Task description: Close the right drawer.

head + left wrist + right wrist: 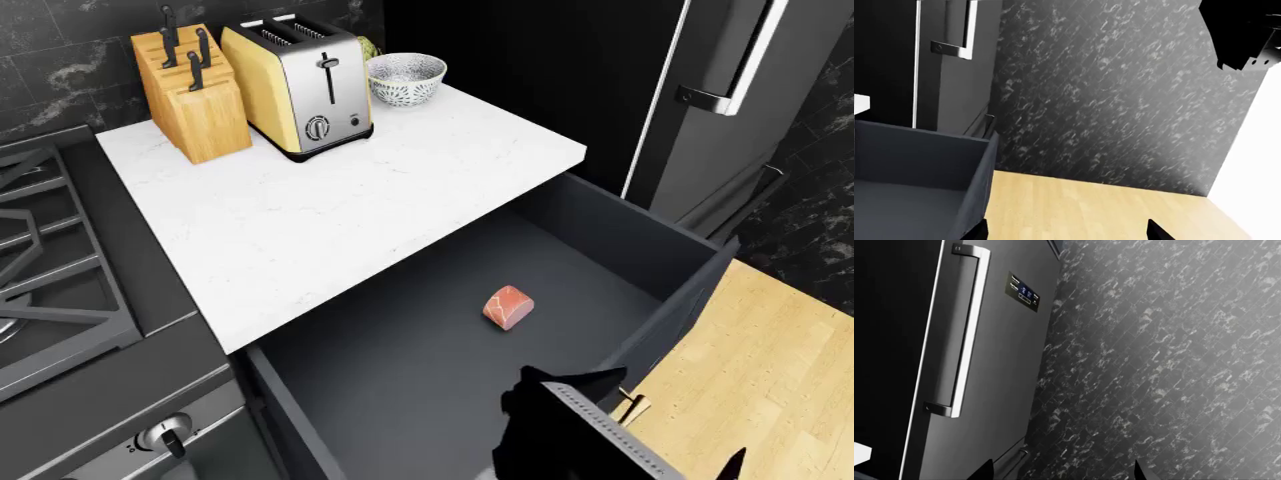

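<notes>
We find the right drawer [587,250] pulled fully out from under the front edge of the white marble worktop [334,200], its dark interior open to the head camera. A small pink piece of meat [509,306] lies near the middle of the drawer floor. The front panel faces the wooden floor [761,360], and a bit of its brass handle [630,405] peeks out beside a dark arm link [574,430] at the bottom of the head view.

We cannot tell which arm that link belongs to, nor read either gripper from it. In the left wrist view only two dark fingertips [1157,232] show at the picture's edge, set apart with floor between them, so we judge the left gripper [1067,235] open and empty. The right gripper [1061,472] looks the same, its tips spread before the steel refrigerator [987,365] and the black marble wall [1174,365]; it points well away from the drawer.

To close the drawer well, we should bring the nearer gripper to the outside of the front panel, close to the handle and near the panel's middle, so the push runs straight along the slides rather than skewing the box. A flat, steady push toward the cabinet should do; no grasp is needed. We should keep fingers off the top rim so nothing gets caught under the worktop edge.
</notes>
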{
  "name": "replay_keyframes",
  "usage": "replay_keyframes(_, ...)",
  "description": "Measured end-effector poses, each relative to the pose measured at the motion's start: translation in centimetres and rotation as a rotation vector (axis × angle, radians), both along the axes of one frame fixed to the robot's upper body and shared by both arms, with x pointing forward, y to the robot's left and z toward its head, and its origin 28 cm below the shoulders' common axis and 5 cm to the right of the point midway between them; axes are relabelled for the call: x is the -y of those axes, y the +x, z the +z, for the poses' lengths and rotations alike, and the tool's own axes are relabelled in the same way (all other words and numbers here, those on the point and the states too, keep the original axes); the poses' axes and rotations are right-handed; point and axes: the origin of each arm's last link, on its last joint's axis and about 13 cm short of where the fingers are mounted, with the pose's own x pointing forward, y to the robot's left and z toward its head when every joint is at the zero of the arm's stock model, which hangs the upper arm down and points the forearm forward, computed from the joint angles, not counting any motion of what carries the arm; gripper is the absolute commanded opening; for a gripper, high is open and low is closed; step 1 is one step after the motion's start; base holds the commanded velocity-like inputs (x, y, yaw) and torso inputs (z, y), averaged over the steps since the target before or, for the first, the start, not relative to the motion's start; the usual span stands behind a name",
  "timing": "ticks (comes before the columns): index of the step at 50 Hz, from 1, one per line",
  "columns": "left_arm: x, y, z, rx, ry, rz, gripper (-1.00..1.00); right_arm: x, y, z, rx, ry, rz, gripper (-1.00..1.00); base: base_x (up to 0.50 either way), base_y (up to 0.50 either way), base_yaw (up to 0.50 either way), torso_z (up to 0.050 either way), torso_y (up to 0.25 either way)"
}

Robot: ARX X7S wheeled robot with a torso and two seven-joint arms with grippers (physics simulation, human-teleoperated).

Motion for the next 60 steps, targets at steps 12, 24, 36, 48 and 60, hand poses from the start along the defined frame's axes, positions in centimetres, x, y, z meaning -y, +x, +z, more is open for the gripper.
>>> replay_keyframes(12,0.9,-1.2,-1.8,-0.052,0.012,-0.057,1.00,-0.1,0.2,-0.2,-0.002,0.003,0.004,1.00,0.00,0.00,0.00,0.000,0.000)
replay_keyframes(24,1.6,-1.7,-3.6,-0.094,0.030,-0.078,1.00,-0.4,0.4,-0.5,-0.004,0.007,0.011,1.00,0.00,0.00,0.00,0.000,0.000)
replay_keyframes(36,2.0,-1.1,-5.6,-0.122,0.048,-0.065,1.00,-0.6,0.7,-0.6,-0.006,0.008,0.021,1.00,0.00,0.00,0.00,0.000,0.000)
replay_keyframes(48,1.9,-0.7,-8.2,-0.167,0.096,-0.041,1.00,-0.9,0.9,-0.6,-0.004,0.008,0.030,1.00,0.00,0.00,0.00,0.000,0.000)
replay_keyframes(60,1.8,-0.6,-10.8,-0.224,0.145,-0.017,1.00,-1.1,1.1,-0.7,-0.002,0.010,0.038,1.00,0.00,0.00,0.00,0.000,0.000)
